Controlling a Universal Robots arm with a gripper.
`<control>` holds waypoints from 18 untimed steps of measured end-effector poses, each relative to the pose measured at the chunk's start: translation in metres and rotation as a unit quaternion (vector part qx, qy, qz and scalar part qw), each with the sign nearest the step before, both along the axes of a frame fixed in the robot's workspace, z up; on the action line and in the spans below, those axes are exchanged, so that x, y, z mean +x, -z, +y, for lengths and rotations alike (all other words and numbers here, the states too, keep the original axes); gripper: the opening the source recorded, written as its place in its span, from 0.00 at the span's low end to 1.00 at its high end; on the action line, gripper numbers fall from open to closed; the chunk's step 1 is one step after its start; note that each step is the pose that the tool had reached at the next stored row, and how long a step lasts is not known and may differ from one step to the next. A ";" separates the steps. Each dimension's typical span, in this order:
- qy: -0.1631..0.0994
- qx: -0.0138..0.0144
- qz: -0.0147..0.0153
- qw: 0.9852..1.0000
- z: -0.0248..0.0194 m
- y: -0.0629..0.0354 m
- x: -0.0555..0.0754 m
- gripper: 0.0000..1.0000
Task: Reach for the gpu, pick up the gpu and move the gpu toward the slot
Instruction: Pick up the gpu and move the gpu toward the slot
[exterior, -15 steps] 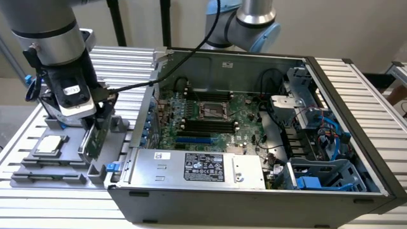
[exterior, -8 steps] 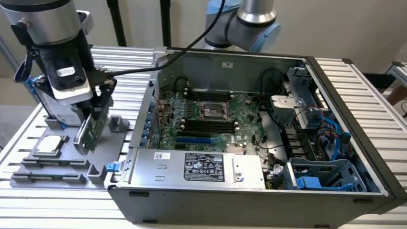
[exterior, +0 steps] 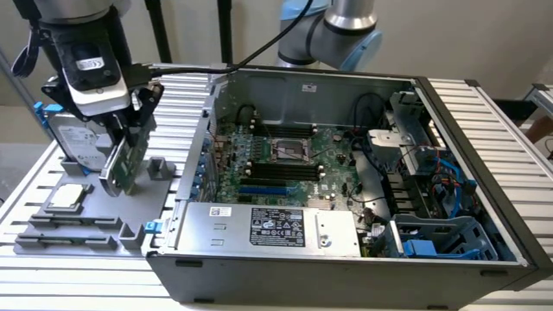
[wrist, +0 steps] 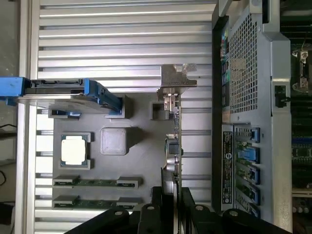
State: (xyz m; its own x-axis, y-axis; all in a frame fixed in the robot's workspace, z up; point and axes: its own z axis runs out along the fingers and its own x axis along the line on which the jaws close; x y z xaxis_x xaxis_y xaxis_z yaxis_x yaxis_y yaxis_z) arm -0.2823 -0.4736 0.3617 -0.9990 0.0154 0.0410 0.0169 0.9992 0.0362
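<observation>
The hand (exterior: 119,133) is pinching the gpu (exterior: 121,167) by its top edge, holding it upright just above the grey tray (exterior: 95,217), beside the open case (exterior: 346,194), so the card is hanging edge-down.

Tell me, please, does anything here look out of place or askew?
Nothing looks damaged or spilled. The only unusual thing is the gpu: the gripper is clamped on its top edge and holds it on edge, slightly tilted, above the grey holder tray beside the open computer case.
</observation>
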 end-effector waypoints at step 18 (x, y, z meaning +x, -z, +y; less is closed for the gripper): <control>0.000 0.001 0.011 1.000 -0.0020 -0.0736 0.074 0.26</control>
State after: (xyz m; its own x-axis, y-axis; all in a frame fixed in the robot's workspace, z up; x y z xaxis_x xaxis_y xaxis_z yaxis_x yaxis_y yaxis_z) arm -0.2086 -0.4756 0.4352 -0.9979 0.0148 0.0634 0.0172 0.9991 0.0384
